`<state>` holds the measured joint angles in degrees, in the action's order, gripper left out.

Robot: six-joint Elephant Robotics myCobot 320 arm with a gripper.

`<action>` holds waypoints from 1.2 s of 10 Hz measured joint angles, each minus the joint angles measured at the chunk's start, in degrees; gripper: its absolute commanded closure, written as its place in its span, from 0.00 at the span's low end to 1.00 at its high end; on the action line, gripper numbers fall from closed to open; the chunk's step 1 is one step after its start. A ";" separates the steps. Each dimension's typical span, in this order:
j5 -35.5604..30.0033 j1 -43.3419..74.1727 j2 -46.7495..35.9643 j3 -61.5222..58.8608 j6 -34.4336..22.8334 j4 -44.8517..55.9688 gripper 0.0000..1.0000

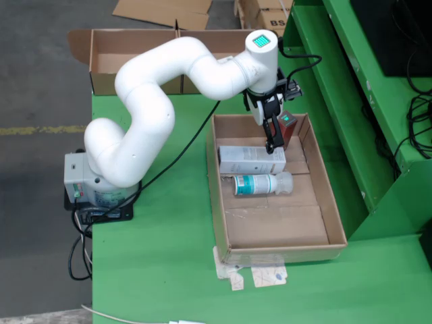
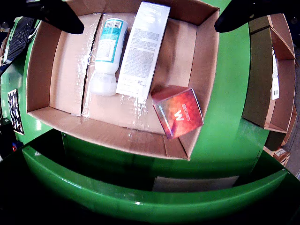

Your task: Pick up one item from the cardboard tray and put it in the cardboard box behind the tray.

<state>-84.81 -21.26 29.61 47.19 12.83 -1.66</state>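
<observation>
The cardboard tray (image 1: 277, 226) lies on the green table and holds three items. A white carton (image 1: 252, 159) lies across it, a white bottle with a teal label (image 1: 256, 183) sits just in front, and a shiny red-orange box (image 1: 289, 128) stands in the far right corner. My gripper (image 1: 270, 131) hangs open above the far end of the tray, over the white carton and beside the red-orange box. In the wrist view its dark fingertips (image 2: 61, 16) stand wide apart with nothing between them, above the carton (image 2: 140, 51), bottle (image 2: 108, 51) and red-orange box (image 2: 178, 112). An open cardboard box (image 1: 135, 61) stands behind the tray.
The arm's base (image 1: 94, 185) and its cables sit at the table's left edge. A green rack (image 1: 351, 101) runs along the right of the tray. Paper scraps (image 1: 260, 275) lie at the tray's near end. More cardboard boxes (image 2: 276, 70) show at the right of the wrist view.
</observation>
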 measured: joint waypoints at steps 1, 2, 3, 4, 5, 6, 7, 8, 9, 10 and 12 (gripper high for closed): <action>0.00 -0.53 -0.79 2.38 0.00 -2.20 0.00; 0.00 -0.71 -1.05 5.36 0.00 -3.17 0.00; -0.09 -0.71 -1.23 6.24 -0.09 -3.61 0.00; -0.26 -0.62 -2.90 8.35 -0.35 -5.98 0.00; -0.26 -0.62 -3.16 11.60 -0.44 -7.74 0.00; -0.26 -0.62 -3.16 13.80 -0.44 -10.11 0.00; -0.35 -0.62 -3.16 15.03 -0.44 -11.25 0.00; -0.61 -0.44 -3.16 16.09 -0.79 -12.31 0.00; -0.88 -0.18 -3.51 16.61 -0.79 -13.01 0.00; -1.32 -0.09 -4.21 18.81 -0.88 -15.12 0.00; -1.49 -0.09 -4.65 22.50 -0.97 -17.32 0.00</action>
<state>-86.30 -21.35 24.96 69.69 11.86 -18.98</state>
